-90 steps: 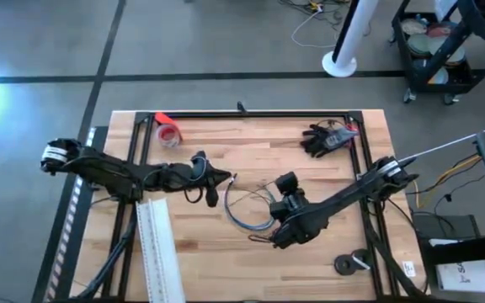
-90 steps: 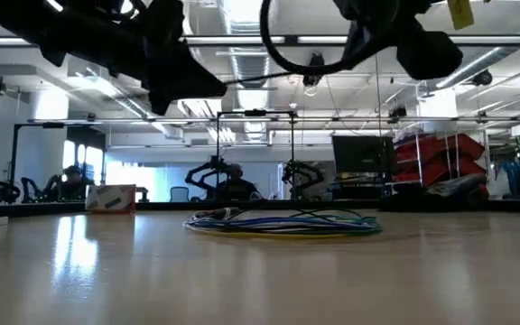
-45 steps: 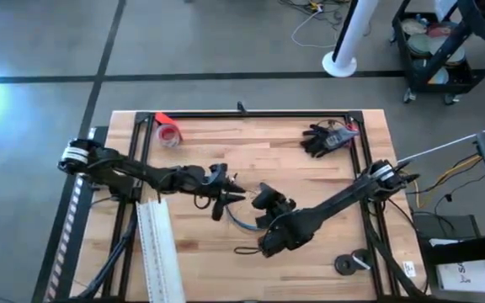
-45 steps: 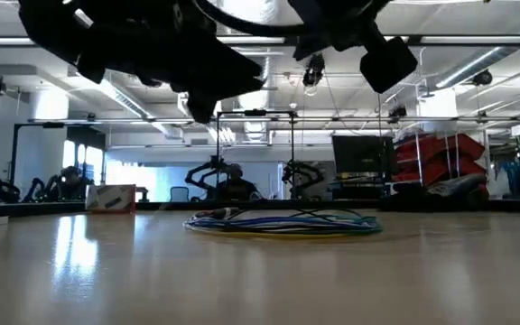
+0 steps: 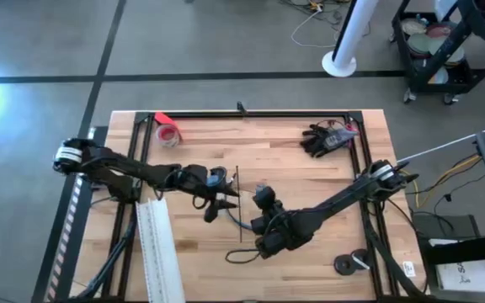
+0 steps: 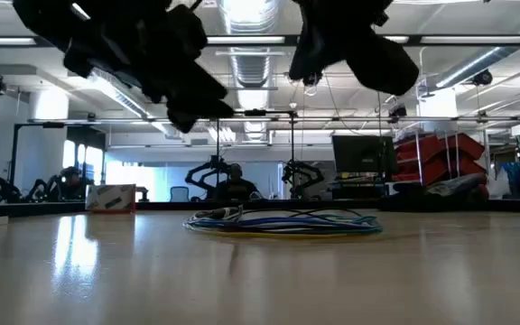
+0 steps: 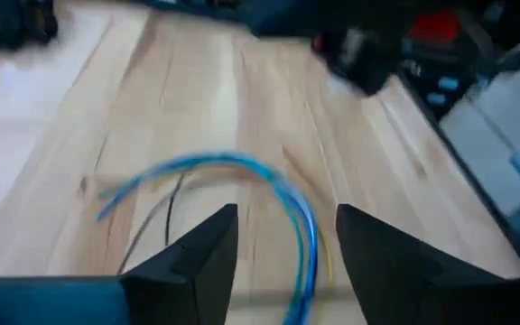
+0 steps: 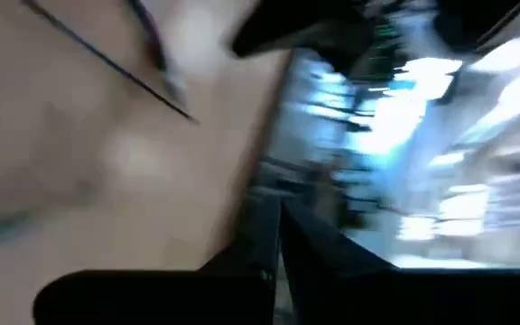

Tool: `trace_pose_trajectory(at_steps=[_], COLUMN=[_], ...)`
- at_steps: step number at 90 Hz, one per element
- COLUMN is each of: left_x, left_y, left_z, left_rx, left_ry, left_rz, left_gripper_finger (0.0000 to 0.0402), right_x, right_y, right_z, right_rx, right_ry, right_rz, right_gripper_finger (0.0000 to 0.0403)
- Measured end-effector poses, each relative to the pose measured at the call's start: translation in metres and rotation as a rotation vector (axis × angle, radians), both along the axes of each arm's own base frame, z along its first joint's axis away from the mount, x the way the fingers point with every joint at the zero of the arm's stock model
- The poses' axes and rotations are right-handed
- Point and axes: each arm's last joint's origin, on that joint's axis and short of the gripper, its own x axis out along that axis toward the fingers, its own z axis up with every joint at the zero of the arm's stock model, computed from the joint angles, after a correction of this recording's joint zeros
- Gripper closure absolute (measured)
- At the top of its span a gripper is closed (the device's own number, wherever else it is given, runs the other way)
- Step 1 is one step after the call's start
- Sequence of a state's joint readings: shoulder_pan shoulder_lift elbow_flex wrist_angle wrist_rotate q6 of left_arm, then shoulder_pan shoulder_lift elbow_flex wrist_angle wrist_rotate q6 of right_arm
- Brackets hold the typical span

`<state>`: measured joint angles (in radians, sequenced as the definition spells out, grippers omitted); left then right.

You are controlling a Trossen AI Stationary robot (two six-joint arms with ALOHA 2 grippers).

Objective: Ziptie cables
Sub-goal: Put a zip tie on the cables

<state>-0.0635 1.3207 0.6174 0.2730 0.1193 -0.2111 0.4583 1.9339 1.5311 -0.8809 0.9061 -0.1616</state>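
Since half a second ago the right hand has drawn a little toward the bench middle, and the left hand has eased back slightly, so the two now hang just beside each other over the cables.

No readable writing or brand shows anywhere.

From above, the cables are mostly hidden under the right arm, with only a thin loop and a dark straight strand peeking out near the hands. The low view shows them whole: a flat coil of blue, green and dark wires lying on the bench near its middle, with both hands well clear above it. The left wrist view shows a blue loop lying on the wood just ahead of the left hand's fingers, which are spread apart with nothing between them. The right wrist view is blurred; its two fingers look pressed together, holding nothing.

The view from above shows the red tape roll, black glove and white strip.
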Motion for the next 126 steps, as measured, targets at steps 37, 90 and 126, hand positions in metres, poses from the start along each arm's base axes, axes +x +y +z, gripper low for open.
trace_pose_trajectory(at_steps=[37, 90, 126], left_x=[-0.068, -0.098, -0.094], left_y=[0.008, 0.011, 0.01], left_z=[0.023, 0.02, 0.012], left_rx=[0.054, 0.022, -0.02], left_ry=[-0.173, -0.278, -0.234], left_rz=[0.173, 0.19, 0.203], left_gripper_finger=[0.024, 0.0271, 0.0286], right_x=[0.044, 0.058, 0.066], right_y=[-0.069, -0.202, -0.223], right_z=[-0.008, -0.074, -0.101], right_rx=[0.711, 1.125, 1.265], right_ry=[-0.364, -0.409, -0.433], right_rz=[-0.508, -0.813, -0.822], right_gripper_finger=[0.0332, 0.0259, 0.0283])
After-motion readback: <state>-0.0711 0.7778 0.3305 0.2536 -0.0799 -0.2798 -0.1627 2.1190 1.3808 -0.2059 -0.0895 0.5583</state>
